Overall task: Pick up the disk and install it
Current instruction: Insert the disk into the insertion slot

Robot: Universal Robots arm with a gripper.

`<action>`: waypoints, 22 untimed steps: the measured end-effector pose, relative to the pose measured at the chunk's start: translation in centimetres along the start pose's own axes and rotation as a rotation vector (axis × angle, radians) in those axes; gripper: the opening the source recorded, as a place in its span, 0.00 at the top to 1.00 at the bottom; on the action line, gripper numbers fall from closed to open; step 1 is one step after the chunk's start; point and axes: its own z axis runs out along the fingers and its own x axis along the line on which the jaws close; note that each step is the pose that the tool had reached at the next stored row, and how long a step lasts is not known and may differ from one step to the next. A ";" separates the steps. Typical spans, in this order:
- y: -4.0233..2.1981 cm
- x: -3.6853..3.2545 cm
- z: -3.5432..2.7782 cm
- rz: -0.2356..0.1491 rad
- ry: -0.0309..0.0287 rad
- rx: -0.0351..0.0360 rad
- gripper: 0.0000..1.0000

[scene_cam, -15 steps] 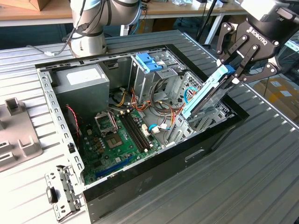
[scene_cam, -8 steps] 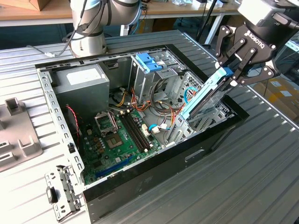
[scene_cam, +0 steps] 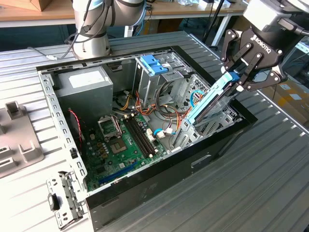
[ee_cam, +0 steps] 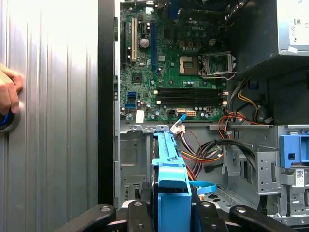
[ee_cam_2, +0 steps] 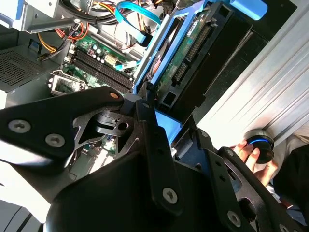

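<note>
The black gripper [ee_cam_2: 164,121] is the closest thing in the second wrist view, and its jaws are squeezed tight on the blue end of the disk [ee_cam_2: 193,53]. In the exterior view the gripper [scene_cam: 244,79] holds the disk [scene_cam: 210,101] up at a slant. The top end is in the air and the low end is down inside the open computer case [scene_cam: 193,159], at the metal slot [scene_cam: 219,121] by the wall on the exterior view's right. I think it is tipped like this so that the low end can find the slot first. A bunch of wires [ee_cam: 212,150] and a flat blue cable [ee_cam: 203,186] lie just beside the disk [ee_cam: 169,164]. They look like the things most likely to get in its way. The green board [scene_cam: 120,145] lies flat on the floor of the case, well apart from the disk. A grey box [scene_cam: 84,89] sits in the far corner, and a blue latch [scene_cam: 153,64] sits on a tall metal cage. Outside the case, a person's hand [ee_cam_2: 251,157] rests on a round knob [ee_cam_2: 259,142] on the ribbed table [scene_cam: 270,169].
</note>
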 end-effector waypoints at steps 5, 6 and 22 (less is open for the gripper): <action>-0.02 0.04 0.35 0.000 0.0001 0.0000 0.63; -0.02 0.05 0.40 0.000 0.0001 0.0000 0.63; 0.60 0.13 1.05 0.000 -0.0001 0.0000 0.63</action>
